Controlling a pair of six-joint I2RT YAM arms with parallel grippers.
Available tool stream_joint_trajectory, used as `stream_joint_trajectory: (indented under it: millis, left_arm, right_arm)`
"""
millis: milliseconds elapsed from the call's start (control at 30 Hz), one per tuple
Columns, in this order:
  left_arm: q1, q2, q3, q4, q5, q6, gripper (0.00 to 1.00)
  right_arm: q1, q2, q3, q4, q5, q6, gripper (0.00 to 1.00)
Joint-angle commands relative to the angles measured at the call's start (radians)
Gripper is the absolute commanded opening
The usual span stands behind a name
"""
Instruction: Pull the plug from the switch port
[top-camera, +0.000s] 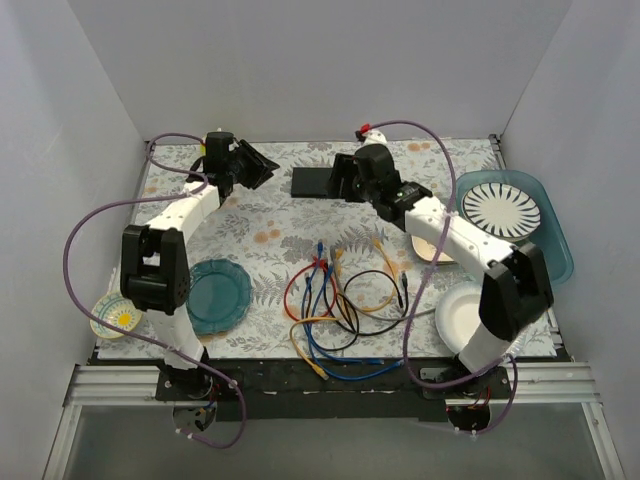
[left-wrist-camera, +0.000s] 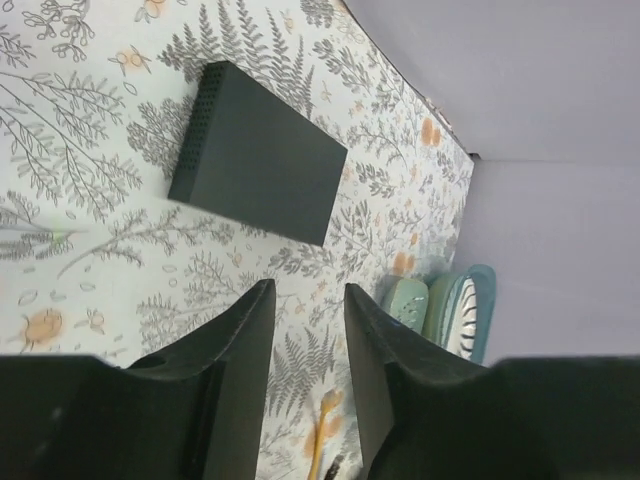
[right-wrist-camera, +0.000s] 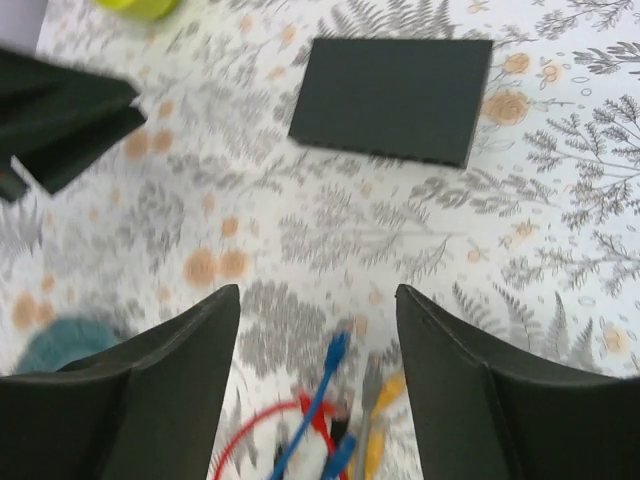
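Note:
The switch (top-camera: 311, 181) is a flat dark box lying at the back middle of the table. It also shows in the left wrist view (left-wrist-camera: 258, 152) and the right wrist view (right-wrist-camera: 395, 98). No plug or cable shows in it in any view. My left gripper (top-camera: 262, 168) hovers just left of the switch, open and empty, its jaws a little apart (left-wrist-camera: 308, 290). My right gripper (top-camera: 340, 178) is at the switch's right end, raised above the table, open wide and empty (right-wrist-camera: 317, 292). Loose cables (top-camera: 340, 295) lie in a tangle in the middle.
A teal plate (top-camera: 218, 295) and a small yellow-patterned plate (top-camera: 117, 315) lie front left. A teal tray (top-camera: 558, 235) holding a striped plate stands at the right, with a white plate (top-camera: 458, 315) in front of it. White walls enclose the table.

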Motion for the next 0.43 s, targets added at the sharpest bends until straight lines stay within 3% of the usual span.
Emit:
stream_joint_trajectory:
  millis: [0, 33, 67, 133, 267, 400]
  left_arm:
    - [-0.098, -0.174, -0.139, -0.124, -0.168, 0.118, 0.36]
    - [-0.111, -0.214, -0.156, -0.139, -0.173, 0.125, 0.39]
    - [-0.141, -0.237, -0.184, -0.145, -0.185, 0.148, 0.48]
    - [-0.186, -0.280, -0.201, -0.204, -0.254, 0.177, 0.51]
    - [-0.293, -0.450, -0.282, -0.298, -0.372, 0.225, 0.54]
    - [-0.309, -0.605, -0.398, -0.314, -0.368, 0.199, 0.54]
  right_arm:
    - [0.145, -0.194, -0.158, -0.071, 0.275, -0.197, 0.76]
    - [0.186, -0.227, -0.184, -0.091, 0.296, -0.200, 0.79]
    - [0.206, -0.292, -0.234, -0.120, 0.345, -0.202, 0.92]
    - [0.266, -0.386, -0.274, -0.207, 0.413, -0.191, 0.99]
    - [0.341, -0.538, -0.333, -0.323, 0.572, -0.150, 0.98]
    - [0.349, -0.682, -0.424, -0.343, 0.565, -0.124, 0.99]
